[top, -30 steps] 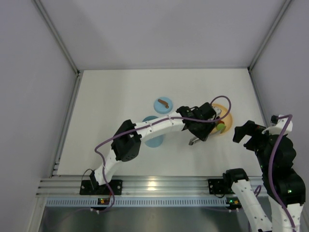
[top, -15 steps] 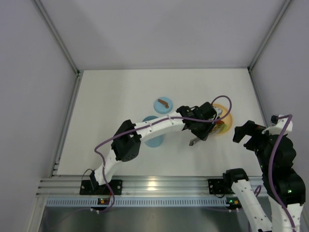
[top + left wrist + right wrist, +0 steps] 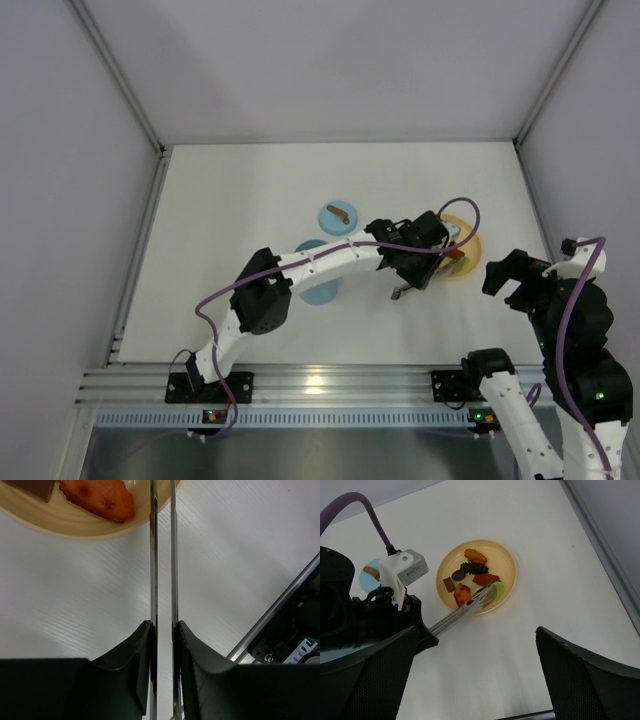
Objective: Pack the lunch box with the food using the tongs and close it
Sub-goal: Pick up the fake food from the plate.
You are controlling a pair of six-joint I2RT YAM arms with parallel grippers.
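- Top view: the left gripper (image 3: 418, 266) pinches the tongs (image 3: 402, 292) beside the yellow plate (image 3: 474, 240). The blue lunch box (image 3: 322, 291) stands to the left, with its lid (image 3: 338, 216) just beyond.
- Left wrist: the tongs' two arms are squeezed close together.
- Right wrist: the right gripper (image 3: 480, 680) is spread wide. The tong tips are by the green food (image 3: 496, 588).
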